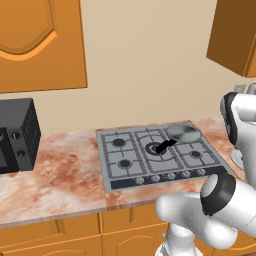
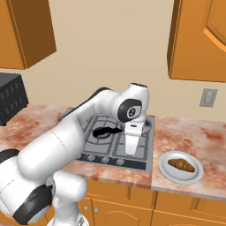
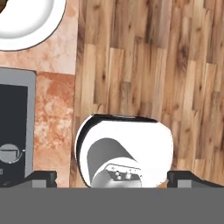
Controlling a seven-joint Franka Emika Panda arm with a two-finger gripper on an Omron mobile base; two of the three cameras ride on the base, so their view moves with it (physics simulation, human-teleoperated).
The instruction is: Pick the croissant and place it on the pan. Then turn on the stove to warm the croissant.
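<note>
The croissant (image 2: 182, 165) lies on a white plate (image 2: 170, 173) on the counter, right of the stove (image 2: 102, 152). In the left base view, the grey pan (image 1: 182, 132) sits on the stove (image 1: 112, 167) at its back right, its black handle (image 1: 165, 146) reaching over the middle burner. My gripper (image 2: 131, 151) hangs pointing down in front of the counter's edge, left of the plate and apart from the croissant. In the hand view the gripper (image 3: 113, 178) is open with nothing between its fingertips (image 3: 43, 177). The arm hides most of the pan in the right base view.
A black microwave (image 1: 17, 135) stands at the counter's left end. Knobs (image 1: 170, 175) line the stove's front strip. The hand view looks down past the counter edge (image 3: 54, 109) to a wooden floor (image 3: 153, 65), with the plate (image 3: 30, 26) at its top left.
</note>
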